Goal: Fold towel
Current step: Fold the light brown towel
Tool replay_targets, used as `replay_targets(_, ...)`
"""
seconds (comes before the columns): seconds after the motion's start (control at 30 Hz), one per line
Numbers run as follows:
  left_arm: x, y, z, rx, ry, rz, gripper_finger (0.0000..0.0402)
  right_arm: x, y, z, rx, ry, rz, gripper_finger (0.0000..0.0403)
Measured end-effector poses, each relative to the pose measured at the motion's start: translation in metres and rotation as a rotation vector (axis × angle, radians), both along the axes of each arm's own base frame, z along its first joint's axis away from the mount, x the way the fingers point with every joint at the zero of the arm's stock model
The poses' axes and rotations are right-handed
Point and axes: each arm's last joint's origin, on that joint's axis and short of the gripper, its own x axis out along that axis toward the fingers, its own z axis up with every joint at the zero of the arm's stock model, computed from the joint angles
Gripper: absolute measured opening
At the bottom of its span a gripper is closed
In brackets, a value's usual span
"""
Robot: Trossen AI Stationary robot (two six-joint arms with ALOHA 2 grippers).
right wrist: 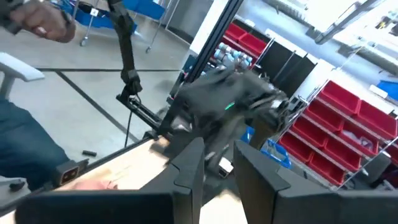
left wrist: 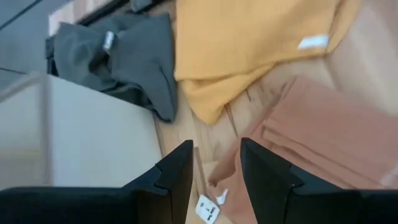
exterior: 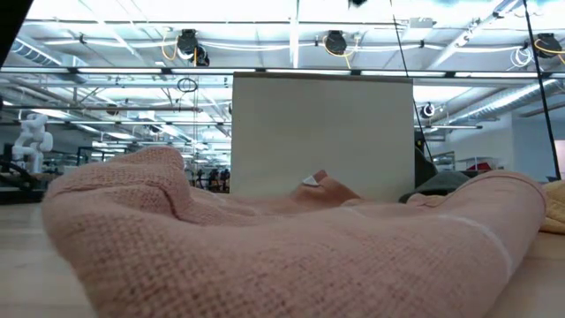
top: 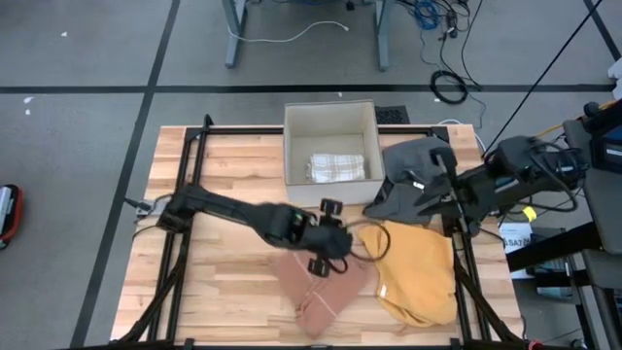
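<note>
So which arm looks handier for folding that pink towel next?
Probably the left: its gripper hangs open right at the pink towel, its label corner between the fingers. The right gripper is over the grey cloth, farther away.

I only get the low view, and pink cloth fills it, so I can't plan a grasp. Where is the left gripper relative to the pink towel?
Observer: The left gripper hovers over the pink towel's edge nearest the box, with its fingers open.
Operator: Is anything in that box?
Observer: Yes, a folded checked towel lies inside.
Operator: And the right arm?
Observer: The right gripper is over a dark grey towel on the table's right side. A yellow towel lies just in front of that one.
</note>
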Motion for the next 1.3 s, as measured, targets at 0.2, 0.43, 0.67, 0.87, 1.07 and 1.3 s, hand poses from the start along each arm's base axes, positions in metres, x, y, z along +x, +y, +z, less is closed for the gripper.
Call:
replay_targets(0.2,-0.03,0.02,0.049,-0.126,-0.064,-0.093,0.014,-0.01,-0.002,-0.001,0.037,0.027,0.031,0.0074)
replay_targets(0.43,-0.074,0.028,0.09,-0.255,-0.069,-0.25,0.014,-0.02,0.0,0.002,0.07,0.014,0.177,0.0074)
replay_targets(0.67,-0.109,0.041,0.105,-0.273,0.003,-0.184,0.014,-0.03,-0.002,0.0,0.079,0.034,0.217,0.0074)
replay_targets(0.87,-0.143,0.051,0.127,-0.282,-0.038,-0.145,0.014,-0.046,-0.006,0.001,0.077,0.008,0.217,0.0074)
replay_targets(1.07,-0.19,0.059,0.161,-0.311,-0.196,-0.151,0.014,-0.069,-0.012,0.011,0.088,-0.082,0.219,0.0074)
replay_targets(1.3,-0.226,0.061,0.171,-0.324,-0.252,-0.193,0.014,-0.057,-0.009,0.01,0.091,-0.019,0.217,0.0074)
